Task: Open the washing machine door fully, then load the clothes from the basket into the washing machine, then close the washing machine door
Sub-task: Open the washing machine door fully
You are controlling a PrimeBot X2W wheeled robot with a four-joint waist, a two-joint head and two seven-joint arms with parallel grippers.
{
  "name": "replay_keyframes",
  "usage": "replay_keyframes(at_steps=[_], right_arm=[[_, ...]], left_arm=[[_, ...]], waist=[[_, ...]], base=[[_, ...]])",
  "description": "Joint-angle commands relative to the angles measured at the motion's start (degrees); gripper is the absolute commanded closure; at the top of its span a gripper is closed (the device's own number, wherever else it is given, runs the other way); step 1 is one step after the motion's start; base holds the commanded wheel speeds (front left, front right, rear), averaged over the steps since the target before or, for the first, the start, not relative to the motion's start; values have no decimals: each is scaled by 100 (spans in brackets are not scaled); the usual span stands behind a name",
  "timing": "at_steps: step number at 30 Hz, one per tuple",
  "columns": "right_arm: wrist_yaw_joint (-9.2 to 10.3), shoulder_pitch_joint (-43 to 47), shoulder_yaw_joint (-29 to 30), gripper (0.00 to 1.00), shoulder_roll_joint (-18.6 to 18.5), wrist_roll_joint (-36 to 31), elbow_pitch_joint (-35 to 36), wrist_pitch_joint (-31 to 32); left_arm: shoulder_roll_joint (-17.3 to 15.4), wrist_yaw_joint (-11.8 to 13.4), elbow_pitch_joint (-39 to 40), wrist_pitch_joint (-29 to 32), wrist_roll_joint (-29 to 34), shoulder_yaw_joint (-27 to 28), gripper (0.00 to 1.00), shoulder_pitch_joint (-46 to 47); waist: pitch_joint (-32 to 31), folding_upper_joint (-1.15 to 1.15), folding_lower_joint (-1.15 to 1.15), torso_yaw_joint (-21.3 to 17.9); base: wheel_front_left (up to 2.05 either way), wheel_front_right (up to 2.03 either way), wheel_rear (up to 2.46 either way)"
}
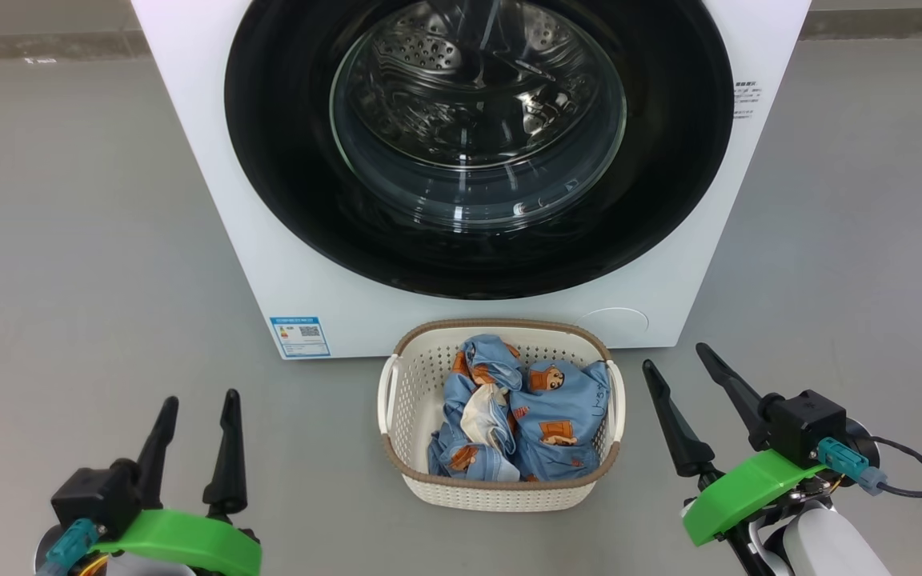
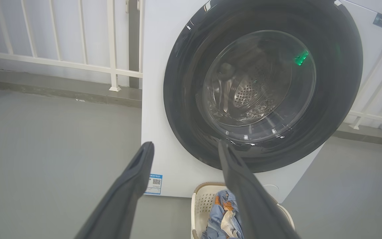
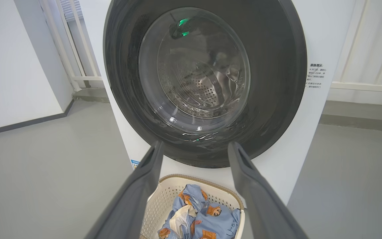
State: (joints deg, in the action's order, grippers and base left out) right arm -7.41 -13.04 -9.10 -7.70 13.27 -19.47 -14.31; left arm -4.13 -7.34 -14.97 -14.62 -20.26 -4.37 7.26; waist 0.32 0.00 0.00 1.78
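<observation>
Head view: the washing machine door (image 1: 477, 144) sat shut on the washing machine (image 1: 221, 200) at 12 o'clock. The basket (image 1: 501, 326) stood on the floor at the machine's 6 o'clock, the clothes (image 1: 525, 416) heaped inside. Left gripper (image 1: 199, 398) at basket's 8 o'clock, right gripper (image 1: 675, 356) at 3 o'clock; both spread apart, empty, clear of the basket.

Long black fingers (image 1: 228, 456), green collars (image 1: 181, 540), teal plugs (image 1: 841, 458), black cable (image 1: 909, 492)
</observation>
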Motion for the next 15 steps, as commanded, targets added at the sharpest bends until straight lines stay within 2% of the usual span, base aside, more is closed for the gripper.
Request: replay_keyframes(at_steps=[1,9,15], right_arm=[[-8,-185,-118,0,-21,13,117,-69],[-8,-191,-118,0,-24,22,129,-69],[-8,-208,-105,0,-20,36,129,-69]], left_arm=[[-137,-14,176,-38,-61,169,0,222],[-144,-14,98,-38,-35,196,0,223],[-140,-14,92,-38,-20,205,0,244]], waist=[[-1,0,0,-4],[15,0,0,-29],[52,0,0,-40]], base=[[0,0,0],[7,7,-15],[54,54,-108]])
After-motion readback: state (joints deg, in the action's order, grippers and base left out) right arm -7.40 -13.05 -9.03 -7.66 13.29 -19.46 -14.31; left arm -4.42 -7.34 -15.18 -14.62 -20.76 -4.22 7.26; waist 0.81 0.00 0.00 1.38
